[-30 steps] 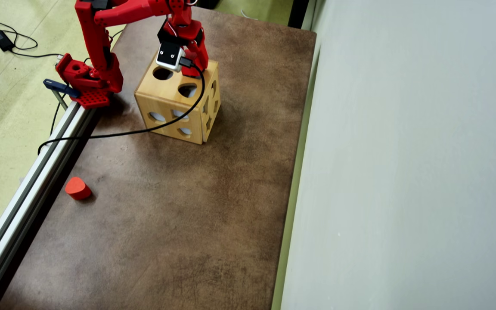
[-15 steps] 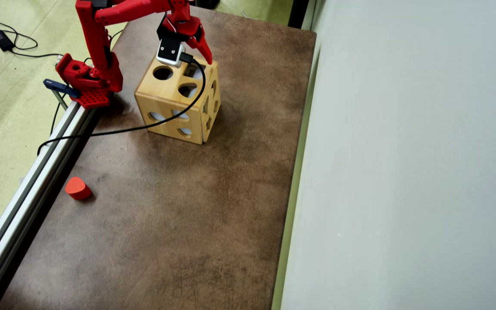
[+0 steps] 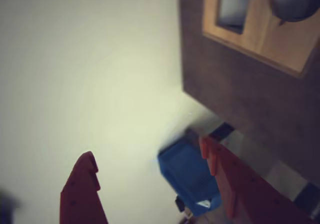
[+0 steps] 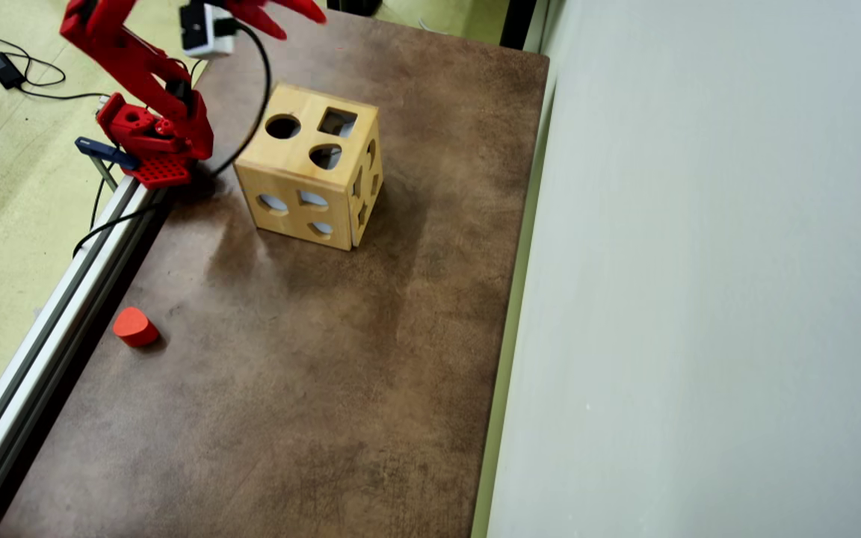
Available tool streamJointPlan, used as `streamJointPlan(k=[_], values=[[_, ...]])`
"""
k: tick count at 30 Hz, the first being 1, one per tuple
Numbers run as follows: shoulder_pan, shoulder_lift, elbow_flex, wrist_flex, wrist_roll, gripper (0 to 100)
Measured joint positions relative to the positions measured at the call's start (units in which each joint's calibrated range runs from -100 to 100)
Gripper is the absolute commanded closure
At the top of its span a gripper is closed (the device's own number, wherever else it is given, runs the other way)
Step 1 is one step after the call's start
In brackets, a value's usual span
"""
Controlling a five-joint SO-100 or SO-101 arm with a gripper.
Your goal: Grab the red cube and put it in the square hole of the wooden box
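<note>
A brown mottled table (image 4: 326,388) runs between a pale green floor on the left and a light wall on the right in the overhead view. The red piece (image 4: 134,326), rounded on one side rather than clearly cubic, lies alone near the table's left edge, just beside the metal rail (image 4: 49,329) and well apart from the wooden box (image 4: 311,175). The box stands farther back, its top face showing a round hole, a square hole (image 4: 337,122) and a third shaped opening, with more cut-outs on its sides. The red arm (image 4: 139,75) rises from its base at the far left corner, and the gripper (image 4: 281,16) hangs high above the far edge. In the wrist view the gripper (image 3: 150,156) has its red fingers (image 3: 82,184) spread wide with nothing between them, the box top and square hole (image 3: 232,9) blurred at upper right
</note>
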Motion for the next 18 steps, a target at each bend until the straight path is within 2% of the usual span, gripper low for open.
streamJointPlan(k=[9, 15, 18], values=[[0.29, -33.22, 15.62, 0.0, 5.62, 68], [2.66, -37.88, 23.84, 0.16, 5.76, 68], [8.62, -37.97, 25.28, 0.16, 5.76, 68]])
